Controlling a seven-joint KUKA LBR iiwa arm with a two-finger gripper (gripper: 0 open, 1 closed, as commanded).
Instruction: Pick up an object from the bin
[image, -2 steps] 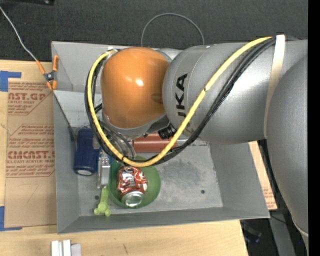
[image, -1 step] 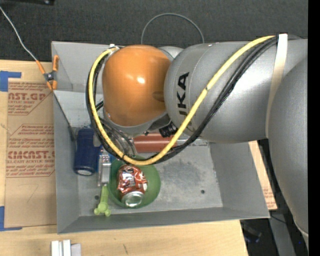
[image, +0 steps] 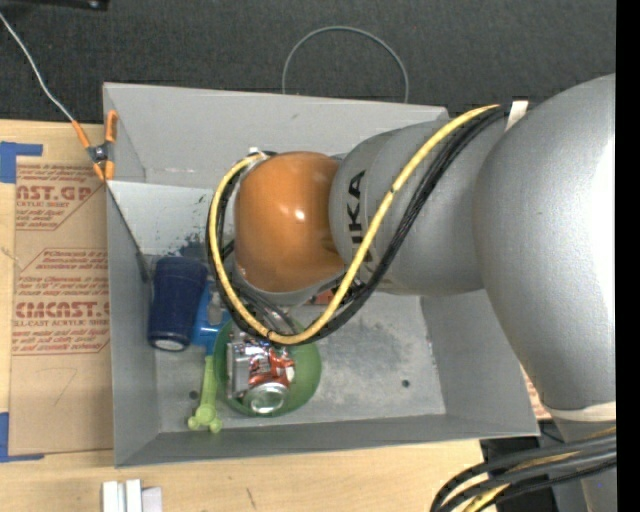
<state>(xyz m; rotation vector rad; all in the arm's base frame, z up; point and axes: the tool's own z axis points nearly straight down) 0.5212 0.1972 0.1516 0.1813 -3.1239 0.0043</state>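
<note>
Reaching into the grey sheet-metal bin (image: 400, 350) from the right, carrying a glossy, rounded orange cover (image: 285, 220) on the wrist, with yellow and black cables (image: 400, 180) looping round it. Keeping the jaws tucked under that cover: cannot tell whether wide, narrow or gripping anything.

Hanging directly over a crushed drink can (image: 262, 378), crumpled silver aluminium with red and white print, its round end turned toward the bin's near wall. Sitting in a shallow, round, smooth green dish (image: 308, 372), just below the jaws.

Lying to the left of the jaws, on its side: a matt dark blue cylinder (image: 176, 300), with a smaller light blue plastic piece (image: 208, 318) pressing against its jaw-side flank, shape hard to tell.

Lying below and left of the jaws, touching the dish's left rim: a slim lime-green stick (image: 207, 395) with a knobbed end.

Showing scuffed, speckled grey metal floor to the right of the jaws.
</note>
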